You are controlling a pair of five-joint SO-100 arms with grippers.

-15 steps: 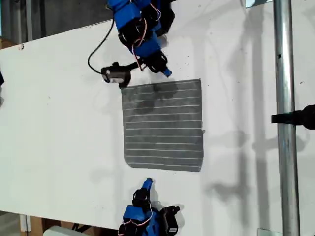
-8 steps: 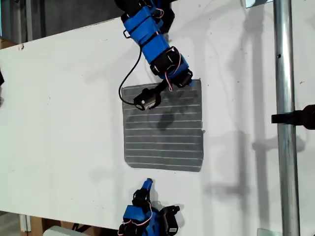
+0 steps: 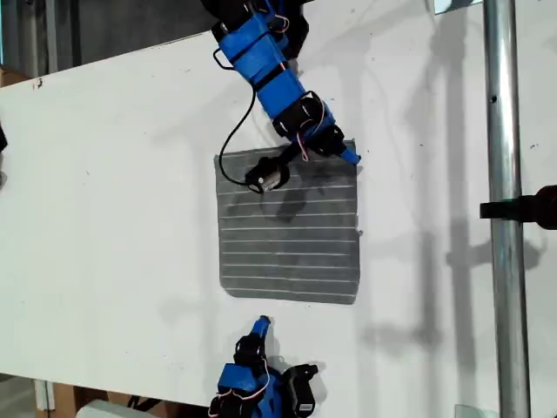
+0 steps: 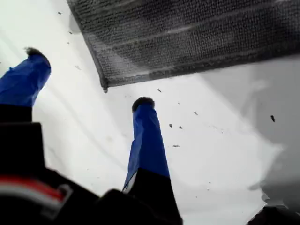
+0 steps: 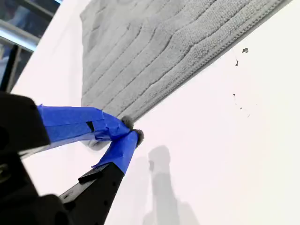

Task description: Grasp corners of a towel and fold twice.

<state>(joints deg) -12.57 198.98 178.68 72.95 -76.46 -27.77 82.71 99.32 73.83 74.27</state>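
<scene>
the towel (image 3: 287,226) lies flat and unfolded on the white surface (image 3: 113,218), stripes running across the exterior view, all four edges down and no fold yet made. its corner (image 3: 351,146) at the exterior view's upper right is the one being approached. the first tool (image 3: 344,155) hangs at that corner with its jaws spread wide. in the first wrist view the corner (image 4: 105,84) is seen just ahead of the first tool (image 4: 89,77), not yet between the jaws, and bare surface lies under them.

the step in hand is judged to be the corner grasp. to do it well, the spread jaws should be brought over the tip so that one jaw slides under the hem and the other comes down on top. only the tip should be pinched, so the cloth is not bunched.

the second tool (image 5: 131,131) is pressed together on nothing, close to the towel's near edge (image 5: 140,51), at the exterior view's bottom (image 3: 261,324). it would need to be opened before its own corner is taken, so both corners can be lifted level.
</scene>
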